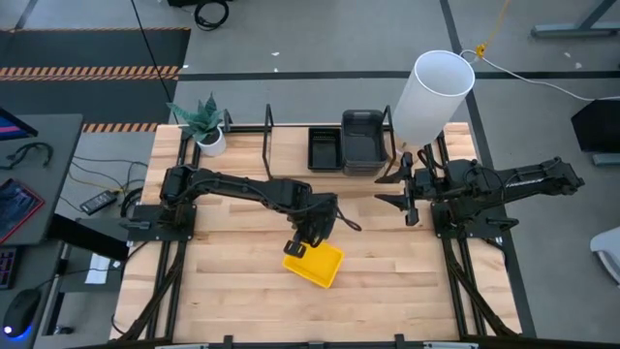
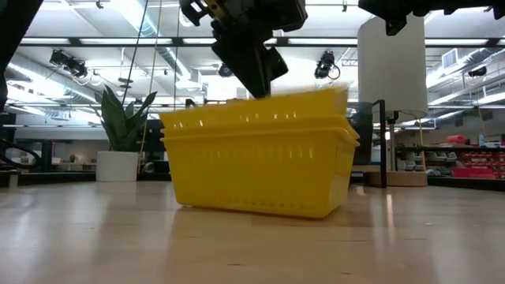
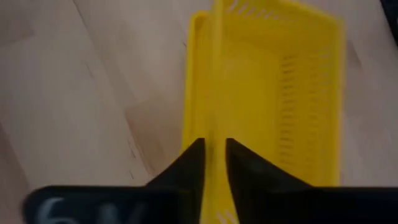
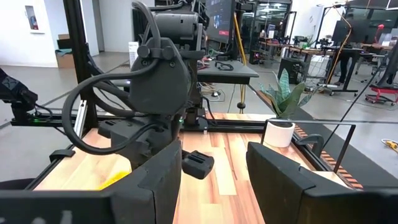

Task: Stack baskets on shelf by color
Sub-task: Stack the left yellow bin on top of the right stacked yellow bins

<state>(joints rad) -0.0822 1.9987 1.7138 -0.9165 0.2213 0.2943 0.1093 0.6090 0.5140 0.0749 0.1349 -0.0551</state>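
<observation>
Two nested yellow baskets sit on the desk near its middle, the left end effector clamped on the top one's rim. The right end effector, fingers apart, waits by the desk's right edge. Dark baskets stand on the shelf at the back edge.

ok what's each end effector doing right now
left end effector: closed on the rim of the top yellow basket.
right end effector: open, holding nothing, waiting at the right side of the table.

Two nested yellow baskets on the table, dark baskets on the shelf, one potted plant.
</observation>
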